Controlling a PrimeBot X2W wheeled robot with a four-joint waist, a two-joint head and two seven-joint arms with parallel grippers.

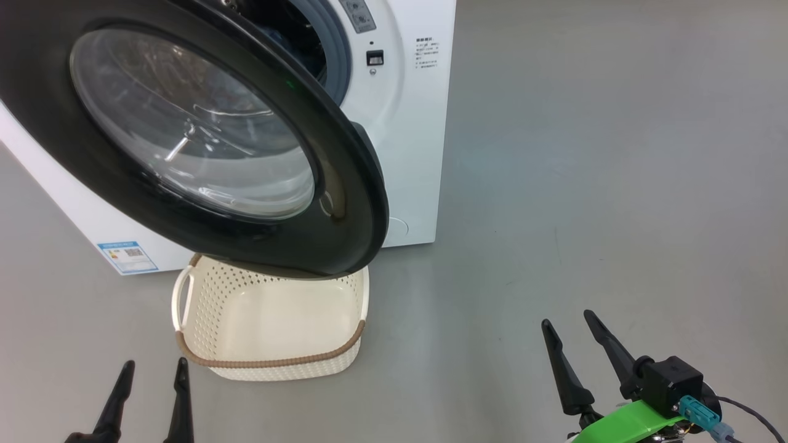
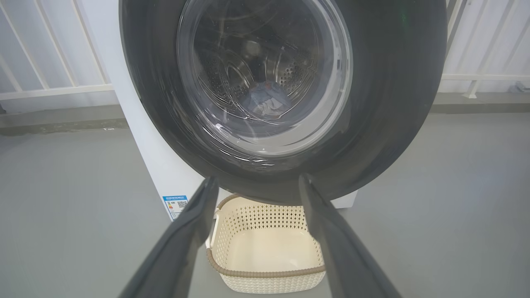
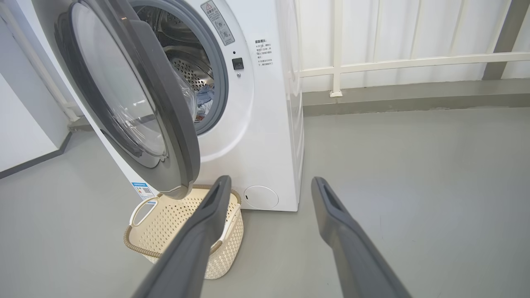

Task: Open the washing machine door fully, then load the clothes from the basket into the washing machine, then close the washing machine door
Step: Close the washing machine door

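From the head view, the door (image 1: 191,135) stands swung out from the machine (image 1: 406,135), its black rim overhanging the far end of the basket (image 1: 212,301), which sits on the floor just in front of the machine, likely put there to keep the reach to the drum short. The basket looks empty, so loading seems done and closing the door is what remains. The left gripper (image 1: 155,363) shows low at the near left, beside the basket's near corner, and the right gripper (image 1: 566,318) low at the right, well apart from everything; both have their fingers spread and carry nothing, pointing forward at the machine. In the left wrist view, the left gripper looks straight at the door's outer face, jaws released, apart from the rim. Through the glass the clothes (image 2: 265,101) show as a blue and pale heap at the bottom of the drum (image 2: 290,74). The arm seems squared up to push the door. In the right wrist view, the right gripper aims at the machine's lower front, fingers wide and empty. The door's edge hangs over the basket, and the clothes lie inside the drum behind it. This arm seems parked clear of the door's swing.
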